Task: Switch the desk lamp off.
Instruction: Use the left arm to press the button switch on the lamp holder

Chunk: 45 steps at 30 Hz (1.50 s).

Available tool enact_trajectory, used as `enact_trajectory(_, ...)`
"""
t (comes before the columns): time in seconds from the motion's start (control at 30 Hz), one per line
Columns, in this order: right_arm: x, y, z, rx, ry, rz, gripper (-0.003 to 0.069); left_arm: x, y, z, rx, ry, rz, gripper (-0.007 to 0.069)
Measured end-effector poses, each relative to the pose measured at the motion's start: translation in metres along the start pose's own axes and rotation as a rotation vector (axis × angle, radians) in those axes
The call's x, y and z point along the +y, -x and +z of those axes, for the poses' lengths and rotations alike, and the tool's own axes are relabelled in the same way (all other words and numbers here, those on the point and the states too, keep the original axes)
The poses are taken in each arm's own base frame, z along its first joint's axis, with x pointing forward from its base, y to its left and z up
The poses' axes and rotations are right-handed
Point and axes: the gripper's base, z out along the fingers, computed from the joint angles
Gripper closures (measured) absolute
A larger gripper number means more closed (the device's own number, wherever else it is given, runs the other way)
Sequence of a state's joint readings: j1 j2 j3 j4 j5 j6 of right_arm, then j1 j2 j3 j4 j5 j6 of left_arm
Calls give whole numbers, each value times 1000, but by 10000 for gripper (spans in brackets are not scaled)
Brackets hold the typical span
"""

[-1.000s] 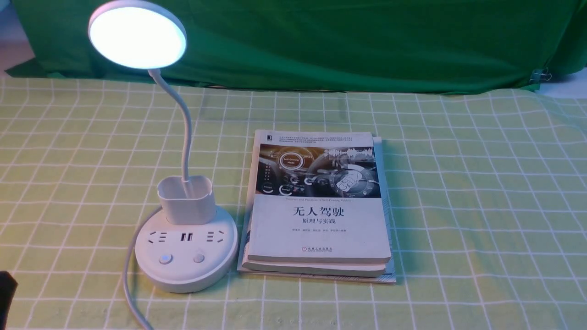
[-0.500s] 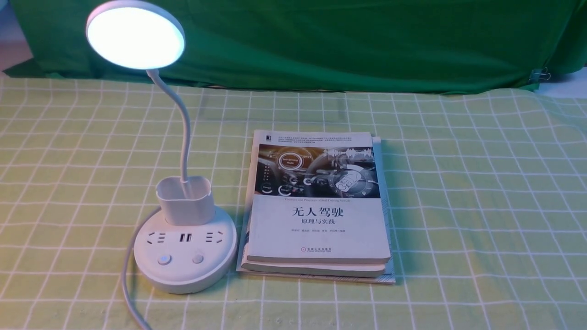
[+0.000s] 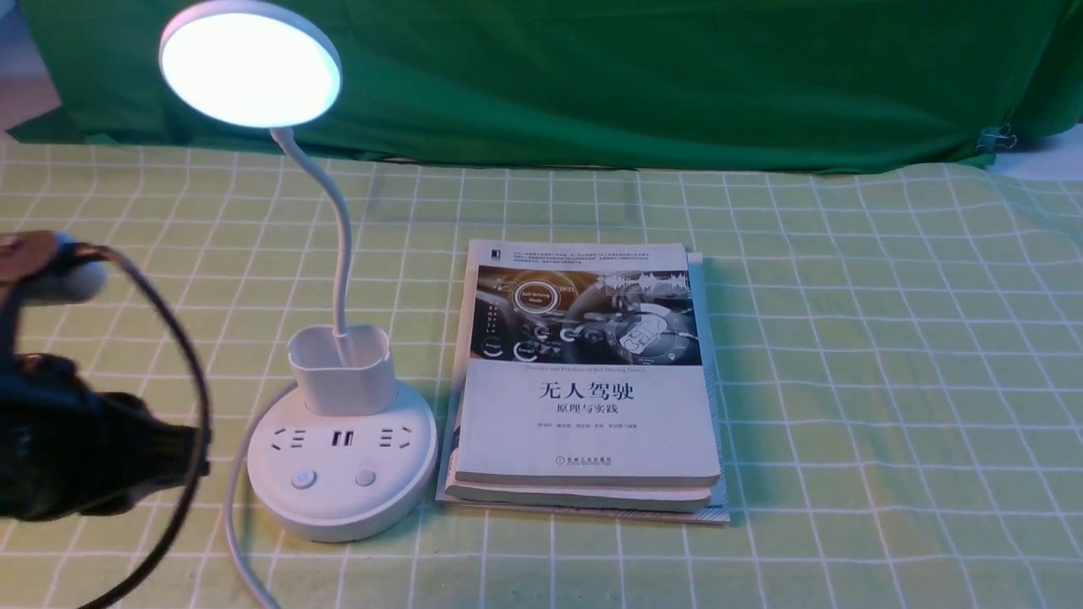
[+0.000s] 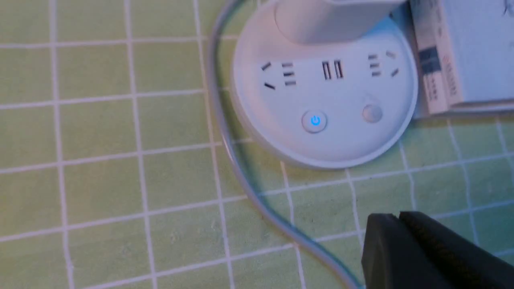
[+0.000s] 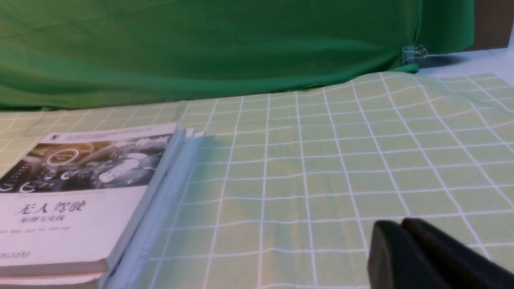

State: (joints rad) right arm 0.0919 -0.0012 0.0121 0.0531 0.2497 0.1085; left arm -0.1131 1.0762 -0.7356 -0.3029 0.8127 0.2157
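Newly come into the front view from the left side: left gripper [image 4: 397,218], fingers pressed together and holding nothing, near the desk lamp [image 3: 343,474] but apart from its base. Right gripper [image 5: 401,224] likewise closed and empty, apart from the books [image 3: 592,423]. Lamp standing just left of the books, head lit.

Possible trouble: pressing the grey button [image 4: 372,113] instead of the blue-lit button [image 4: 315,120], or catching the cord [image 4: 225,152] and dragging the base.

Counted: one lamp, two buttons, two sockets [image 4: 281,74], one cord, seemingly three stacked books.
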Motion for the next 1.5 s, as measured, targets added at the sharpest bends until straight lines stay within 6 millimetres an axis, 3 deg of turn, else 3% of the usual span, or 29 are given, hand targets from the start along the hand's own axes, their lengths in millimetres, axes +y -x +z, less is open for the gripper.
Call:
enact_trajectory(0.27, 0, 0, 0, 0, 0, -1, 630, -45, 23, 59, 222, -61, 195, 619)
enact_trajectory(0.47, 0, 0, 0, -3, 0, -1, 630, -51, 32, 82, 295, -57, 210, 619)
enact_trajectory(1.0, 0, 0, 0, -3, 0, 0, 630, -57, 71, 115, 327, -18, 244, 619)
enact_trajectory(1.5, 0, 0, 0, -3, 0, 0, 630, -53, 71, 128, 401, 35, 270, 619)
